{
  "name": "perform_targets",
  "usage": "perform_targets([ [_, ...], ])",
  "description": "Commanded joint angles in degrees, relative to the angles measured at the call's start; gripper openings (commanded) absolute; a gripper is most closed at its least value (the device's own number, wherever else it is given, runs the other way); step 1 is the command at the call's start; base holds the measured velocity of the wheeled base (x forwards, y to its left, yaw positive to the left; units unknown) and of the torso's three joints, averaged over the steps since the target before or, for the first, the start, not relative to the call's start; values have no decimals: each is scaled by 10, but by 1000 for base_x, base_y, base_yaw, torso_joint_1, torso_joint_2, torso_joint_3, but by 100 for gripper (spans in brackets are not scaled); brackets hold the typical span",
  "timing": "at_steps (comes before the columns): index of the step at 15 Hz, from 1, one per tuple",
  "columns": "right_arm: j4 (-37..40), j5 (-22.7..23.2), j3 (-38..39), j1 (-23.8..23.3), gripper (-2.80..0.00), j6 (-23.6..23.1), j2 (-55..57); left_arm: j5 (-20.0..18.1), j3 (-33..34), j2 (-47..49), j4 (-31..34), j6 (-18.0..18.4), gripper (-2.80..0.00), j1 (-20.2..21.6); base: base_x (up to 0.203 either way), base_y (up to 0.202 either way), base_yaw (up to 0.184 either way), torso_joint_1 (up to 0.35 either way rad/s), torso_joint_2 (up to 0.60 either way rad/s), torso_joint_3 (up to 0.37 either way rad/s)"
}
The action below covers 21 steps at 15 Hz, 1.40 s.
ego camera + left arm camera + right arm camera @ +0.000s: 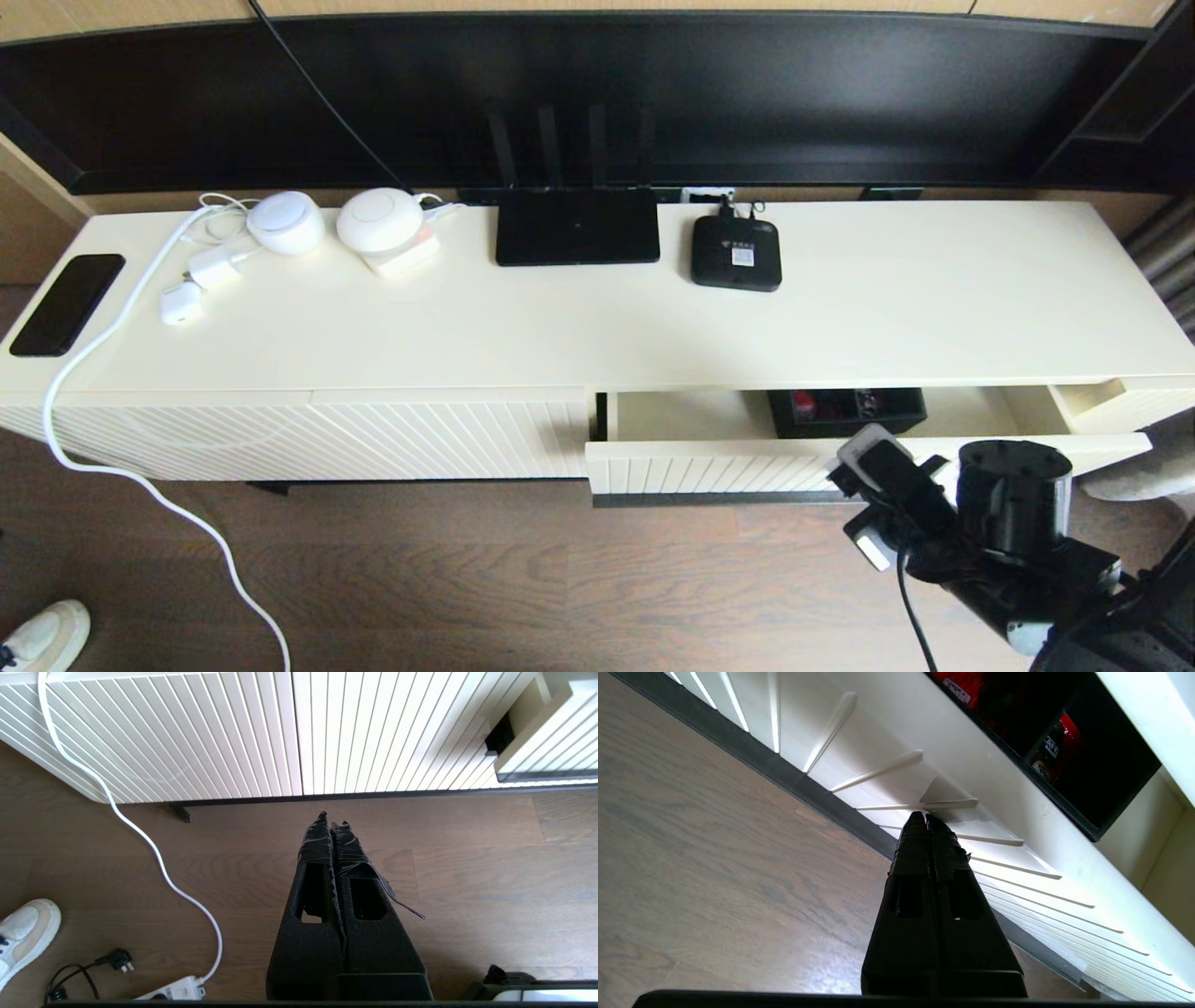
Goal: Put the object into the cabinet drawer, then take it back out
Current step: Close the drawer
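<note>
The cabinet drawer [709, 464] on the right stands pulled partly out, its ribbed cream front [1017, 826] above a dark handle bar [784, 772]. The object [845, 411], a black organiser box with red packets [1064, 742], lies inside the drawer right behind its front. My right gripper [927, 817] is shut and empty, its tips close against the ribbed drawer front, below the top edge. The right arm [1013, 504] reaches in from the lower right. My left gripper [331, 819] is shut on nothing, hanging over the wooden floor before the closed left cabinet front [187, 732].
On the cabinet top stand a black router with antennas [576, 227], a small black device [736, 252], two white round devices [378, 219], chargers and a phone [67, 303]. A white cable [140, 481] trails to the floor. A shoe [42, 635] shows at the lower left.
</note>
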Motion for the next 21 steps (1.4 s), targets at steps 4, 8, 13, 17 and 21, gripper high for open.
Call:
perform_targets([
  [4,-41,0,-22,-2,-280,-10,50,0,0,0,0,0,-280,0,0,0,0,0,0,0],
  [8,-50,1,-41,-10,-280,-9,69,0,0,0,0,0,-280,0,0,0,0,0,0,0],
  [13,-77,0,-81,-15,-280,-9,97,0,0,0,0,0,-280,0,0,0,0,0,0,0],
  [17,-77,-1,-105,-19,-280,-4,112,0,0,0,0,0,-280,0,0,0,0,0,0,0],
  [21,-77,-1,-126,-24,-280,-7,121,0,0,0,0,0,-280,0,0,0,0,0,0,0],
])
